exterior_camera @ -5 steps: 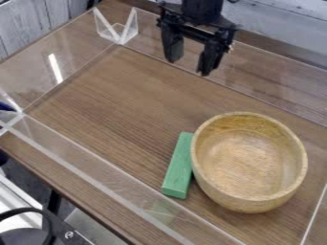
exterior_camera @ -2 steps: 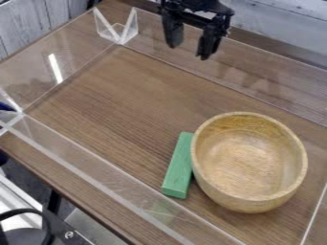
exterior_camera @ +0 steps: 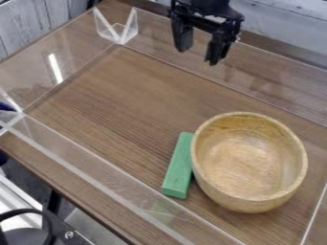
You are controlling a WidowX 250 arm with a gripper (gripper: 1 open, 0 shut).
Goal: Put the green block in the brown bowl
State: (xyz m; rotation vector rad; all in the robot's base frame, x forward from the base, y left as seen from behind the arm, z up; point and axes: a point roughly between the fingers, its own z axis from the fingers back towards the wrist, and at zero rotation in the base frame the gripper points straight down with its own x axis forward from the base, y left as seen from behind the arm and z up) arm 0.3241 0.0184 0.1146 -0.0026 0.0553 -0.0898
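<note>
Pincer [exterior_camera: 202,59] shifted slightly right along far side of counter [exterior_camera: 109,110] since last frame; jaws apart, nothing between them. Green block [exterior_camera: 181,165] on counter, just beside left side of brown bowl [exterior_camera: 250,161] as pictured, outside it. Clear plastic piece [exterior_camera: 117,26] stands near far left corner; nothing standing between pincer and block. Block's long axis runs near to far, far end leaning slightly right.

The block [exterior_camera: 181,170] is plain green, the bowl [exterior_camera: 248,161] tan, perhaps faintly grained.
</note>
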